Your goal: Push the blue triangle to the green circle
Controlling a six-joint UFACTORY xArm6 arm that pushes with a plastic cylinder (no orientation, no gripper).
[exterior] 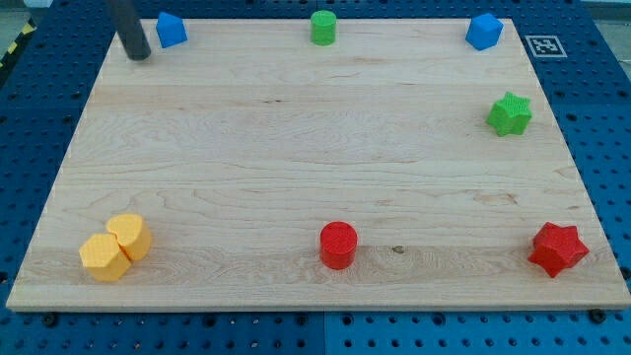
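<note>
The blue triangle [171, 30] sits at the board's top left edge. The green circle [323, 27] stands at the top middle, well to the right of the triangle. My tip [139, 55] is at the top left, just left of and slightly below the blue triangle, apart from it by a small gap.
A second blue block [484, 31] is at the top right. A green star [510, 114] is at the right. A red star [558, 248] is at the bottom right, a red circle [337, 245] at the bottom middle. Two yellow blocks [116, 247] touch at the bottom left.
</note>
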